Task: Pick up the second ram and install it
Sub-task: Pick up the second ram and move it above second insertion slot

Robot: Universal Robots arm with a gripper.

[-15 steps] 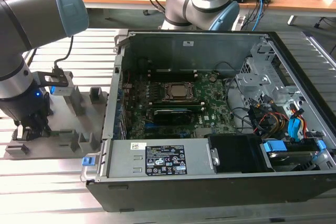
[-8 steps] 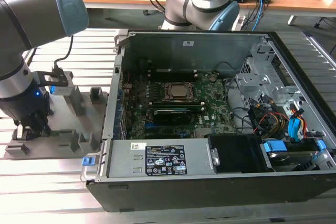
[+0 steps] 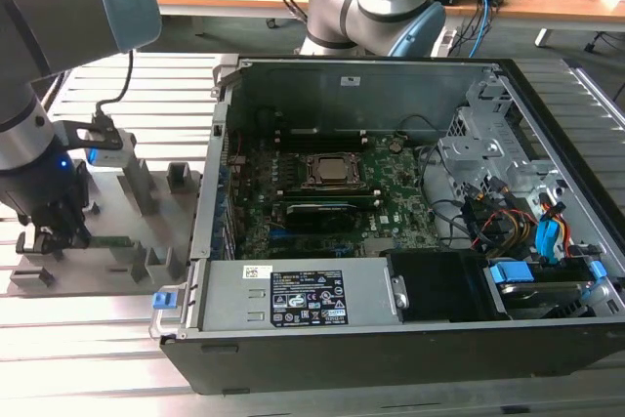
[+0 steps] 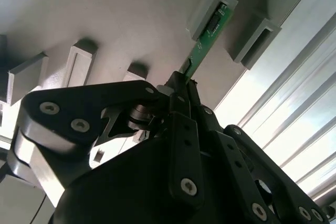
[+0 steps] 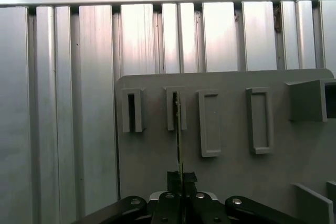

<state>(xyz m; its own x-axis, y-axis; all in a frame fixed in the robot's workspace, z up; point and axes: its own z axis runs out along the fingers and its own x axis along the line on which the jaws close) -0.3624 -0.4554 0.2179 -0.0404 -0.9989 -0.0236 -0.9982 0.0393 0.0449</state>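
Note:
The second ram (image 4: 206, 43) is a thin green stick. Its far end sits in a slot of the grey holder plate (image 4: 121, 19), and its near end is between my fingers. My gripper (image 4: 181, 85) is shut on it. In the first wrist view the ram (image 5: 178, 129) shows edge-on, running from the gripper (image 5: 181, 178) to a slot block. In the exterior view the gripper (image 3: 54, 233) is low over the holder plate (image 3: 146, 217), at that view's left, outside the open computer case (image 3: 391, 241). The ram (image 3: 105, 239) is held in the gripper.
Inside the case lie the green motherboard (image 3: 391, 204), the CPU socket (image 3: 333, 172) and a long black module (image 3: 317, 210) in front of it. A power supply (image 3: 293, 305) fills the near side, and drive bays and cables (image 3: 518, 212) the exterior view's right. The table is slatted aluminium (image 3: 98, 358).

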